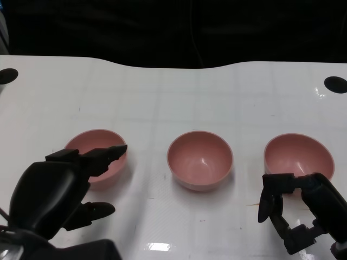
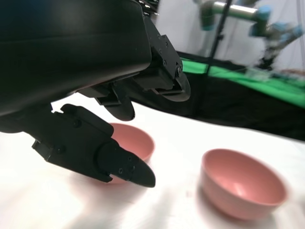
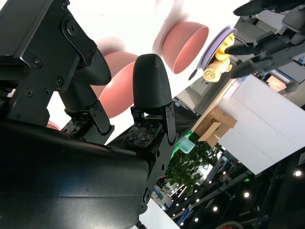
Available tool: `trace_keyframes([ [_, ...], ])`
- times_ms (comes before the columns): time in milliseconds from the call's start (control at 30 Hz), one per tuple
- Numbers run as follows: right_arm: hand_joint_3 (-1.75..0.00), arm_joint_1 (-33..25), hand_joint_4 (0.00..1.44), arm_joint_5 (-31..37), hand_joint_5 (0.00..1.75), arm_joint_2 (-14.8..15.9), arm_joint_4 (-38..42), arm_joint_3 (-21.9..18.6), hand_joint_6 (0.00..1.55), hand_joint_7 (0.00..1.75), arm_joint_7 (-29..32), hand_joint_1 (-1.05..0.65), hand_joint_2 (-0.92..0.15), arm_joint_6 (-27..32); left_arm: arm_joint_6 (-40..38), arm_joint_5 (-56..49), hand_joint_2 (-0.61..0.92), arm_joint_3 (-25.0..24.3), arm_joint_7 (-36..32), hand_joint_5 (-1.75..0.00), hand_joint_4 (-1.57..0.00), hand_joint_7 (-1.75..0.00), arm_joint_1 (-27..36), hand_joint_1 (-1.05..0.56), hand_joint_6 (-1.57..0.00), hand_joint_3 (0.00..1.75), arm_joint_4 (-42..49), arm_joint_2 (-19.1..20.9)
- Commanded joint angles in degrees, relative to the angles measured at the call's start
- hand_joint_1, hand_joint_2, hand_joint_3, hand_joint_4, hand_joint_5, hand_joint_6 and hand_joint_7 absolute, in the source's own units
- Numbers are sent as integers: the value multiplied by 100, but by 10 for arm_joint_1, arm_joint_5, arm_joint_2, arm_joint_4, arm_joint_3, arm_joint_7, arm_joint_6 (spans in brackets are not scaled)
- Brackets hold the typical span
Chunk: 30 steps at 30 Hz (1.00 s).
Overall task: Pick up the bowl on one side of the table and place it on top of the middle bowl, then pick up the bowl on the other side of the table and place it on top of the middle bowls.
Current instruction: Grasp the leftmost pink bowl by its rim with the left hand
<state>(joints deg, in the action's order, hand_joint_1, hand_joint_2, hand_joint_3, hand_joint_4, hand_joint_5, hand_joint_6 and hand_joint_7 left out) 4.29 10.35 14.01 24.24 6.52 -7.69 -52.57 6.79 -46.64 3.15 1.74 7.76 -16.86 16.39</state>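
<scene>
Three pink bowls are set in a row on the white table [image 1: 162,92]: left bowl [image 1: 105,168], middle bowl [image 1: 199,160], right bowl [image 1: 298,156]. Nothing is held; the left hand [image 1: 54,189] and right hand [image 1: 301,214] are spread apart.

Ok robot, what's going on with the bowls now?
Left hand open at left bowl. Right hand closed near right bowl. Middle bowl bare, nothing stacked.

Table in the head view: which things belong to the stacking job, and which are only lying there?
Belong to the job:
left bowl
middle bowl
right bowl
left robot hand, holding nothing
right robot hand, holding nothing

Only there:
white table
two black round spots at its far corners
</scene>
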Motion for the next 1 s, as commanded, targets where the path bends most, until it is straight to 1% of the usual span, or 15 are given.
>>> trace_keyframes([
  [33, -175, 3, 99, -4, 174, 3, 5, -7, 93, 140, 4, 15, -6, -8, -68, -61, 85, 21, 14, -40, -40, 0, -16, -43, -45, 0, -15, -9],
  [133, -175, 4, 99, -4, 174, 2, 7, -6, 93, 140, 4, 15, -6, -9, -111, -93, 87, 40, 30, -37, -37, 0, -28, -44, -40, 1, -13, -12],
  [233, -175, 3, 99, 0, 174, 2, 3, -5, 93, 140, 5, 15, -6, -6, -134, -102, 88, 53, 40, -36, -36, 0, -41, -43, -39, 1, -2, -10],
  [333, -175, 2, 99, 1, 174, 3, 0, -5, 93, 140, 4, 13, -6, -2, -174, -140, 90, 79, 72, -33, -34, 0, -69, -47, -37, 1, 24, -5],
  [533, -175, 1, 99, 8, 174, 2, -5, -5, 93, 141, 9, 13, -6, 0, -233, -193, 91, 118, 97, -28, -40, -1, -110, -52, -40, 0, 67, -8],
  [633, -175, 0, 100, 3, 174, 0, -5, -4, 92, 141, 7, 15, -6, -2, -254, -210, 91, 142, 101, -21, -49, -1, -144, -52, -42, 1, 115, -14],
  [800, -175, -4, 99, 6, 174, 2, -12, -4, 91, 141, 6, 16, -6, 3, -277, -214, 92, 170, 117, -16, -56, -1, -187, -53, -41, 10, 178, -14],
  [900, -175, -6, 99, 8, 175, 3, -16, -4, 91, 141, 7, 15, -6, 5, -284, -210, 92, 184, 101, -14, -58, -1, -209, -53, -43, 8, 221, -19],
  [1000, -175, -6, 99, 9, 175, 3, -17, -4, 91, 141, 7, 15, -6, 5, -289, -205, 92, 191, 95, -13, -58, -1, -215, -53, -43, 7, 232, -17],
])
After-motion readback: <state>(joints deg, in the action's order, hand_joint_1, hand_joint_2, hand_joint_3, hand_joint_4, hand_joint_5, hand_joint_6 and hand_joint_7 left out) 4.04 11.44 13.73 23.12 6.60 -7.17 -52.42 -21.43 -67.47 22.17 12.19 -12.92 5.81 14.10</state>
